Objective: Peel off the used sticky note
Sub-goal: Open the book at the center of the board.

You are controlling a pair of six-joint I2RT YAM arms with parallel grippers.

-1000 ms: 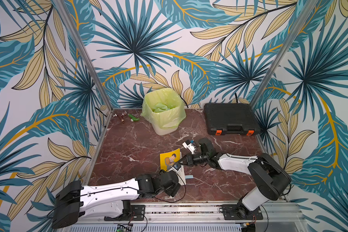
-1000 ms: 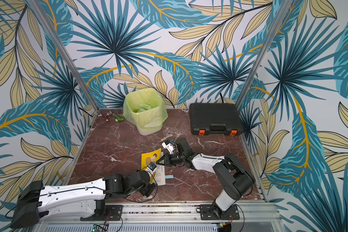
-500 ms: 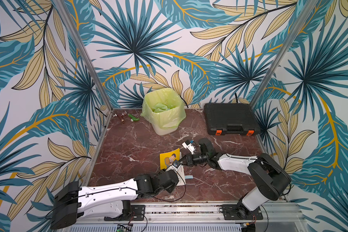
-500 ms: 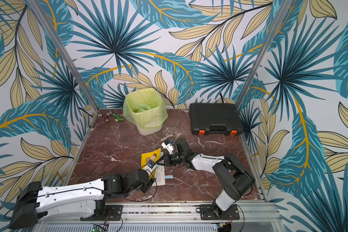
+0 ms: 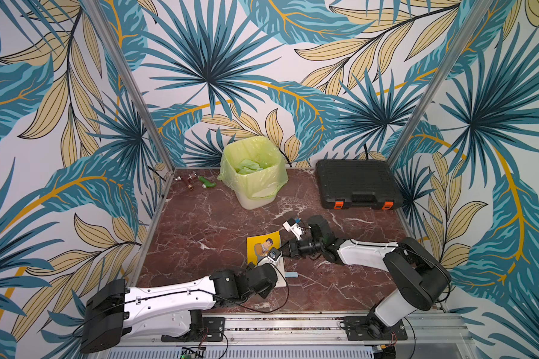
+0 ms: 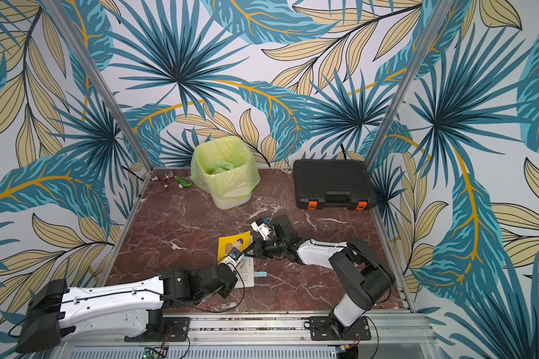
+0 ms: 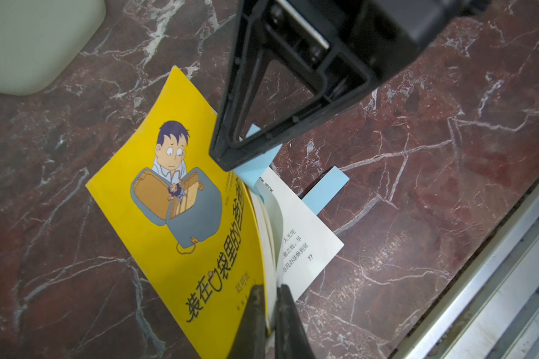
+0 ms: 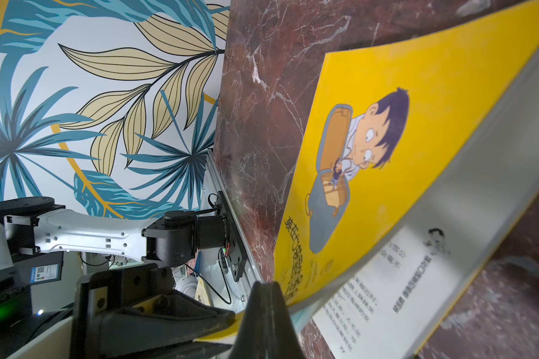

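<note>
A yellow-covered book [image 5: 263, 245] [image 7: 181, 199] lies open on the marble table [image 5: 199, 236]. My left gripper [image 7: 269, 300] [image 5: 263, 264] is shut on the near edge of its cover and front pages, holding them raised off page 77. My right gripper [image 8: 266, 290] [image 7: 227, 157] [image 5: 281, 251] is shut on a light blue sticky note [image 7: 255, 169] [image 8: 302, 314] that comes out from between the raised pages at the book's side edge. A second blue sticky note [image 7: 324, 189] [image 5: 291, 274] [image 6: 260, 274] sticks out from under the lower page, flat on the table.
A bin lined with a green bag [image 5: 252, 174] stands at the back centre. A closed black case [image 5: 357, 183] lies at the back right. Small pipe fittings [image 5: 193, 180] sit in the back left corner. A metal rail [image 5: 293, 323] runs along the front edge.
My left gripper has closed on the book's cover and front pages. The right gripper has stayed shut at the book's side edge, hardly moving.
</note>
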